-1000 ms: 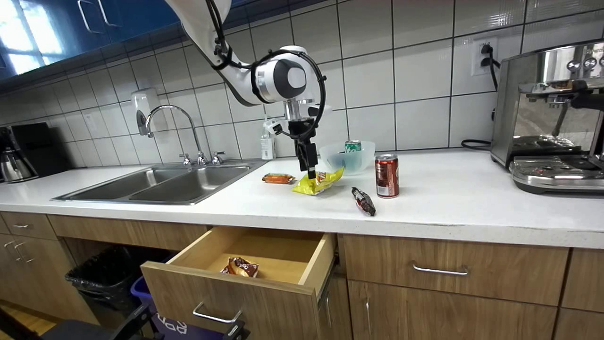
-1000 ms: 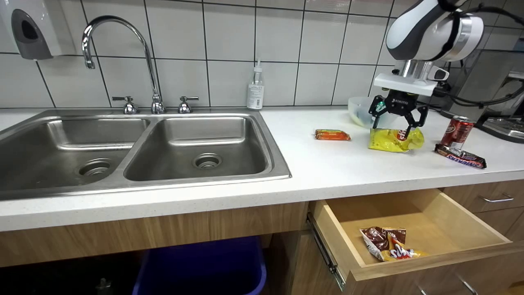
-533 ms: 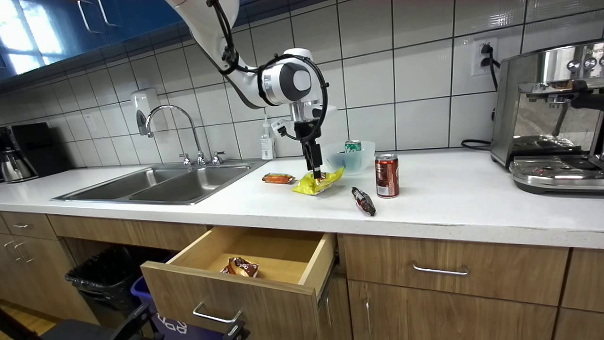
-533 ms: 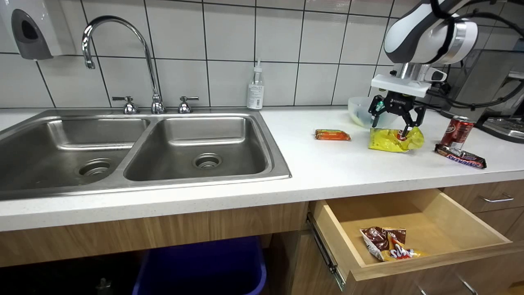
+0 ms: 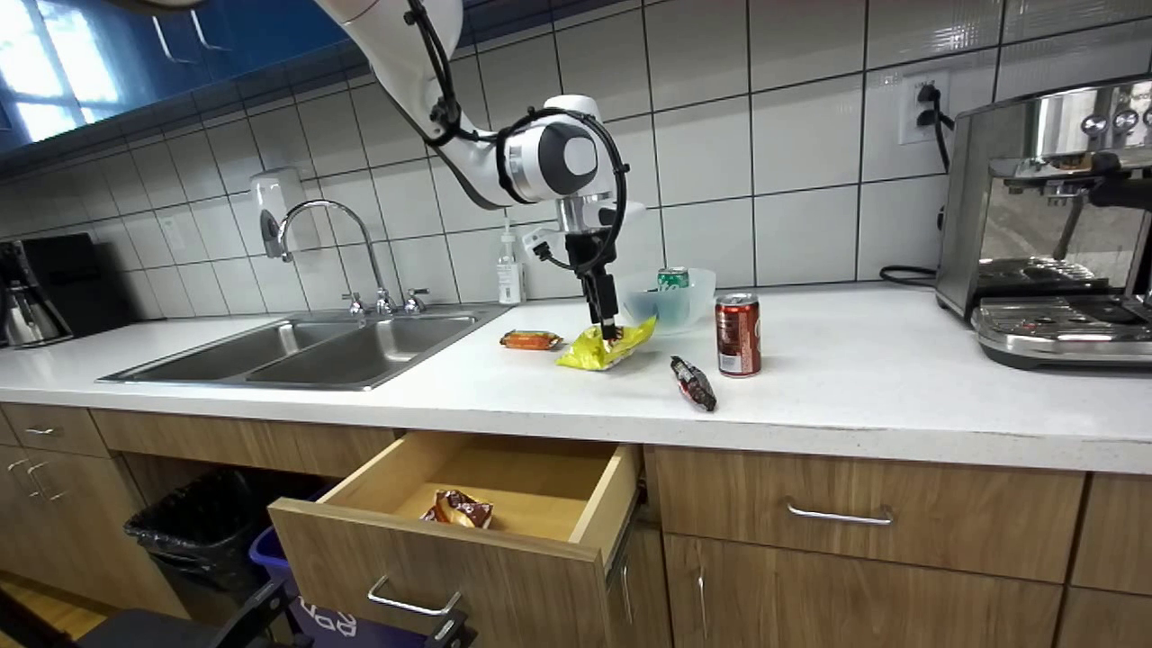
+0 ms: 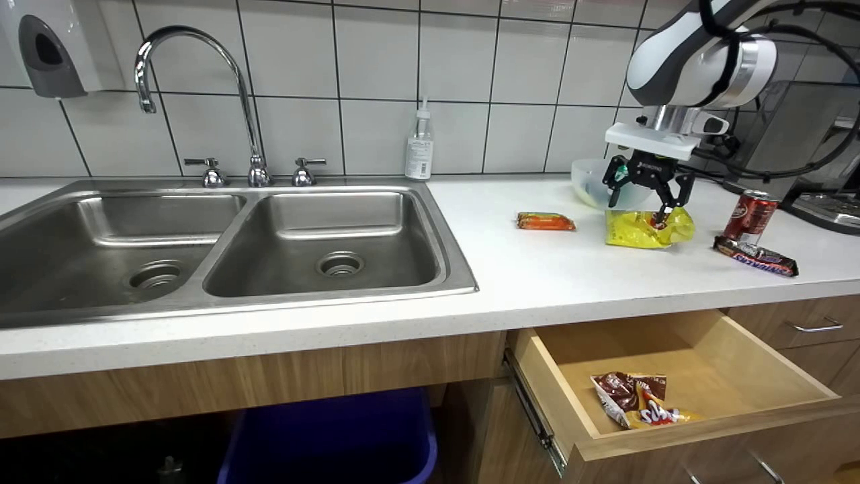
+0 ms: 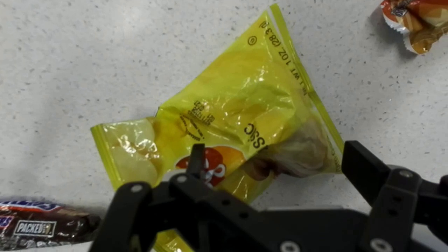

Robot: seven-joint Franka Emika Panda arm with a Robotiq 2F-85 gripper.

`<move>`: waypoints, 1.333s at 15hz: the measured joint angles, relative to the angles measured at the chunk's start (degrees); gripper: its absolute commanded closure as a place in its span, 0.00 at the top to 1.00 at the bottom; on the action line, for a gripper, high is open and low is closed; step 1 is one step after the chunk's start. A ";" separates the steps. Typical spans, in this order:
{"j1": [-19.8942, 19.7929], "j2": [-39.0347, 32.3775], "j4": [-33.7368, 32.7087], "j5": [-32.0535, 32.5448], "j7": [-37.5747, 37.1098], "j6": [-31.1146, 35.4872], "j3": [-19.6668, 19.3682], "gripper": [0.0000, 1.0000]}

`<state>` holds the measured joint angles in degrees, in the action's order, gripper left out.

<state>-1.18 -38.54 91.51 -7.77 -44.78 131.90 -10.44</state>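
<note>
My gripper (image 6: 637, 211) is open and points down over a crumpled yellow chip bag (image 6: 621, 232) on the white counter. In an exterior view the gripper (image 5: 609, 333) overlaps the top of the bag (image 5: 583, 355). In the wrist view the fingers (image 7: 362, 168) are spread wide, one over the red and orange logo, one by the bag's edge seam. The bag (image 7: 245, 91) fills the middle of that view. I cannot tell whether the fingertips touch it. A dark Snickers bar (image 7: 38, 225) lies at the lower left, an orange wrapped snack (image 7: 420, 24) at the upper right.
A red can (image 5: 738, 335) stands near the Snickers bar. A translucent bowl (image 5: 697, 301) with a green can stands behind the bag. Below the counter is an open drawer (image 6: 746, 356) with brown and yellow snack packs (image 6: 631, 400). A steel sink (image 6: 450, 269) and an espresso machine (image 5: 1017, 135) flank the area.
The gripper has shifted slightly over the bag, rightward in an exterior view and leftward in an exterior view from elsewhere. It stays open. The bag has barely moved; other objects are unchanged.
</note>
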 measured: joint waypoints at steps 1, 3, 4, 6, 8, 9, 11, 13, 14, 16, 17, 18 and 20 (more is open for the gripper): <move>0.00 -0.08 -0.23 0.00 -0.05 0.00 0.00 1.00; -0.01 -0.18 -0.60 0.00 -0.09 0.00 0.00 1.00; -0.02 -0.22 -0.73 0.00 -0.10 0.00 0.00 0.75; -0.05 -0.28 -0.91 0.00 -0.10 0.00 0.00 0.65; -0.09 -0.30 -0.99 0.00 -0.10 0.00 0.00 0.49; -0.11 -0.31 -1.00 0.00 -0.10 0.00 0.00 0.42; -0.13 -0.31 -1.02 0.00 -0.10 0.00 0.00 0.27; -0.13 -0.31 -1.09 0.00 -0.10 0.00 0.00 0.11; -0.13 -0.31 -1.15 0.00 -0.10 0.00 0.01 0.05; -0.13 -0.31 -1.30 0.00 -0.10 0.00 0.02 0.00; -0.12 -0.31 -1.35 0.00 -0.10 0.00 0.04 0.00; -0.12 -0.31 -1.37 0.00 -0.10 0.00 0.04 0.00; -0.12 -0.32 -1.43 0.00 -0.10 0.00 0.09 0.00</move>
<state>-1.30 -38.86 90.08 -7.77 -44.88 131.90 -10.35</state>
